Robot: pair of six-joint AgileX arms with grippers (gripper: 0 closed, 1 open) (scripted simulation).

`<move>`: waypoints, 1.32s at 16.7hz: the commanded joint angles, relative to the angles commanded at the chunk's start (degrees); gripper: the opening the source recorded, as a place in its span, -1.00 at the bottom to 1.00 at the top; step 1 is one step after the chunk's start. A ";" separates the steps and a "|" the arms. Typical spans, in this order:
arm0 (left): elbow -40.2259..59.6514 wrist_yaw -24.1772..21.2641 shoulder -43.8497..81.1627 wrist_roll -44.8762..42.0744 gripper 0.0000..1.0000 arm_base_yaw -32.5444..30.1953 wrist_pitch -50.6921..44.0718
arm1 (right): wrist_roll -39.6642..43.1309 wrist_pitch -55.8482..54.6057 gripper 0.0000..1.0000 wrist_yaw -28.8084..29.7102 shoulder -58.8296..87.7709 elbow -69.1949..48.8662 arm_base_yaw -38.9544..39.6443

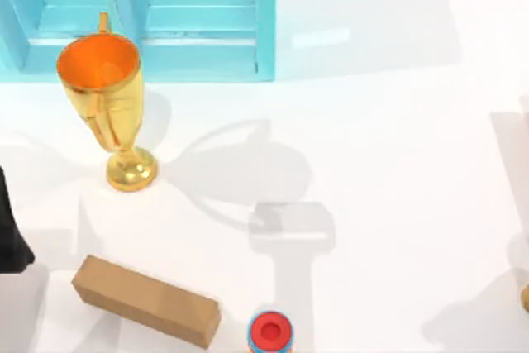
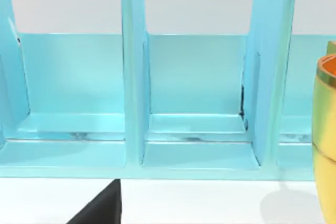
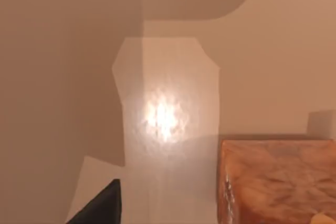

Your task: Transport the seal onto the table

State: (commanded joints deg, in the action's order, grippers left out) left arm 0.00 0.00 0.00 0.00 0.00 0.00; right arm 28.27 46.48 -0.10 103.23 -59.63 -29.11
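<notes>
At the far right side of the wide, glossy white table (image 1: 388,121), seen from above, a sliver of orange-gold (image 1: 526,297) pokes in at the edge; it is probably the seal, though too little shows to be sure. From the right wrist camera, the seal (image 3: 275,184), a small stamp-like piece with a brown-orange marbled blocky body, sits very close to the lens, just beside the right end effector (image 3: 168,214), with bare white table and soft grey shadows beyond it. One dark tip of that end effector shows at the frame's edge, with open table between it and the block. How wide the right end effector stands, and whether it has hold of the seal, cannot be told. Nor can it be told whether the seal rests on the table or hangs above it, or which way its long axis runs. The left arm (image 1: 12,229) is parked at the table's left edge, its end effector (image 2: 102,208) facing the turquoise blue cabinet (image 2: 194,103), beside the tall gold trophy (image 1: 111,105); its opening cannot be told either. A long tan cardboard box (image 1: 147,299) and a red-topped, blue-rimmed cylinder (image 1: 270,332) lie along the near edge, well apart from the seal. The right arm is plainly the nearer one, so the move looks to be its job.
</notes>
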 joint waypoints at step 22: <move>0.00 0.00 0.00 0.00 1.00 0.00 0.00 | -0.05 0.02 -1.00 0.02 -0.09 -0.03 -0.06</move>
State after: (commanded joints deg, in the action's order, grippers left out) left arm 0.00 0.00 0.00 0.00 0.00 0.00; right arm 28.22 46.51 -0.08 103.13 -59.66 -29.17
